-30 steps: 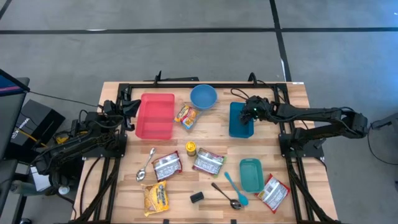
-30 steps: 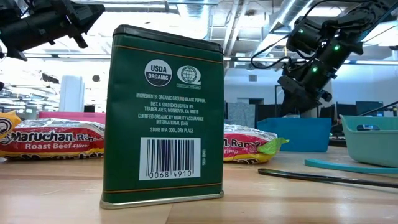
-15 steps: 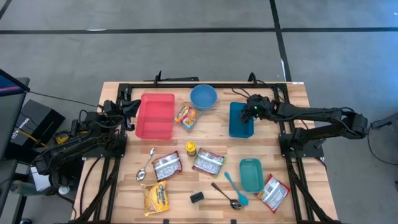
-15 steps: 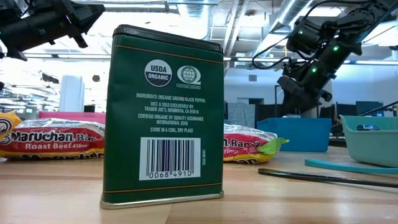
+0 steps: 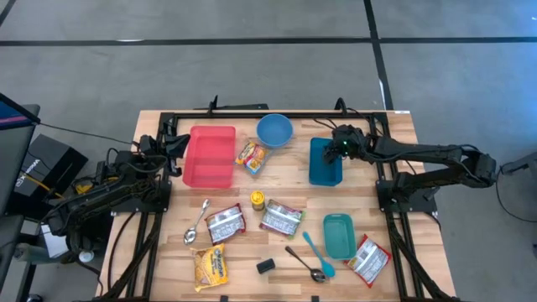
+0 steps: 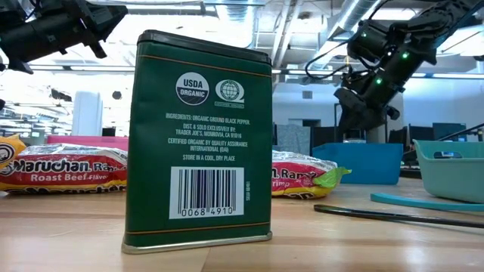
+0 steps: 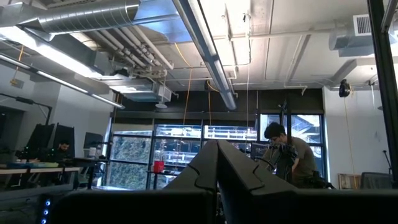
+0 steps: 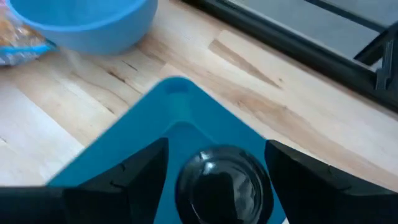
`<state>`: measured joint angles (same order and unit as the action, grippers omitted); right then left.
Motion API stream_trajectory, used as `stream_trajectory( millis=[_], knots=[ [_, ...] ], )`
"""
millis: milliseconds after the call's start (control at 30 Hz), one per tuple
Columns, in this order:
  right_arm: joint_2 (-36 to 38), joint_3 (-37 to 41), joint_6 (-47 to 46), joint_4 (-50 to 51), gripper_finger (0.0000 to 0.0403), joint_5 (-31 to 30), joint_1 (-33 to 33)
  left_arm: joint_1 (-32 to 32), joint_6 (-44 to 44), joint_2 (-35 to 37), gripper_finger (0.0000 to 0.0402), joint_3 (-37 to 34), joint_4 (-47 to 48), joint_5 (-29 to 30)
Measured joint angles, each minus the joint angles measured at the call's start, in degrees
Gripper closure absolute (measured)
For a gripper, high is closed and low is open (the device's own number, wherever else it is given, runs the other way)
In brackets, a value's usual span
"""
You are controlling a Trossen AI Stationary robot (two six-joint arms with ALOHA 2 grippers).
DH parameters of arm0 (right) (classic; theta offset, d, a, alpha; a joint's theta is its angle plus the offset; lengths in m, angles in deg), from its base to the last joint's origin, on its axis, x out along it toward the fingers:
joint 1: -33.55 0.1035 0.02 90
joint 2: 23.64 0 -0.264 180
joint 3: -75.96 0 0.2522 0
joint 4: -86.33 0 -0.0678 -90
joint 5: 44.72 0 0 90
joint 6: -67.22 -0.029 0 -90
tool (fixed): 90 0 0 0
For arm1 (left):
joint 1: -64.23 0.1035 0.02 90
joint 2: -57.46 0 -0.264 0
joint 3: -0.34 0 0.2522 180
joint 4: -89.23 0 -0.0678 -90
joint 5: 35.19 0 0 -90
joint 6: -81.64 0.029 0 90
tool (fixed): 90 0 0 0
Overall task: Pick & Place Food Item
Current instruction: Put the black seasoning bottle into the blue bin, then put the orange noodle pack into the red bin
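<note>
Right gripper (image 5: 339,149) reaching out across table, hovering over far end of blue bin (image 5: 325,162), fingers (image 8: 134,172) spread wide around dark round item (image 8: 219,180) (contact unclear). Left gripper (image 7: 216,180) pinched shut, empty, parked high near red bin (image 5: 211,156).

Right gripper (image 6: 355,113) lifted slightly, tilted over blue bin (image 5: 325,162)

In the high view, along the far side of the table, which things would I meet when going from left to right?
Red bin → snack packet → blue bowl → dark blue bin, with the open right gripper above it.
</note>
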<state>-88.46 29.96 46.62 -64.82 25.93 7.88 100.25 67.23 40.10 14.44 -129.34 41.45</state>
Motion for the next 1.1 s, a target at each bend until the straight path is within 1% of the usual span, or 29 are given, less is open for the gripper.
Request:
stream_trajectory(
  millis=[500, 633, 767, 1100],
  knots=[
    [0.0, -7.3, 3.2, 1.1, 0.0142, 0.1, 0.2, 0.0, 0.0, 0.0, 0.0402, 0.0, 0.0, 0.0],
    [0.0, -8.2, 3.2, 1.0, 0.0142, 2.8, 0.3, 0.0, 0.0, 0.0, 0.0402, 0.0, 0.0, 0.0],
    [0.0, -8.7, 3.2, 0.4, 0.0142, 4.5, 1.9, 0.0, 0.0, 0.0, 0.0402, 0.0, 0.0, 0.0],
    [0.0, -8.7, 4.6, -4.3, 0.0143, 4.5, 8.3, 0.0, 0.0, 0.0, 0.0402, 0.0, 0.0, 0.0]
  ],
)
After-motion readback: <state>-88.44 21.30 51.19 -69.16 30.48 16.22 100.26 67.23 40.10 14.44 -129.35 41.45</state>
